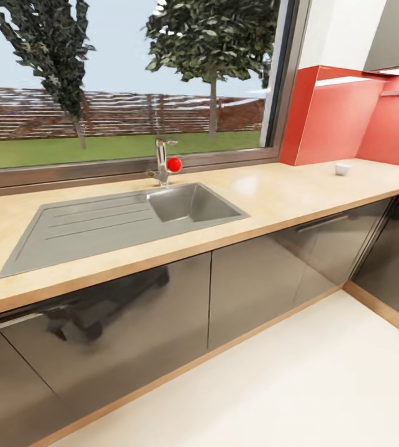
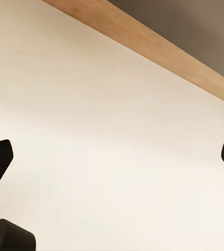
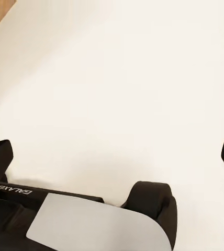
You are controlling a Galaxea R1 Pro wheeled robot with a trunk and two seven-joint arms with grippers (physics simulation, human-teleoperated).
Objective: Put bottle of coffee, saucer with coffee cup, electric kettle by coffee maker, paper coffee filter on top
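Both grippers' jaws spread wide, empty (over floor); coffee cup (image 1: 344, 168) far off on countertop (image 1: 273, 198).

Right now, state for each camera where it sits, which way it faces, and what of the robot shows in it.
Head view: on the head, looking forward and down at the countertop, sink and coffee cup.
Left wrist view: near the left gripper, facing the floor; both dark fingertips show, wide apart.
Right wrist view: near the right gripper, facing the floor; fingertips and robot's base show.
Both wrist views share the pale floor.

Left gripper (image 2: 112, 157) fingers spread wide, right gripper (image 3: 112, 154) likewise, both empty
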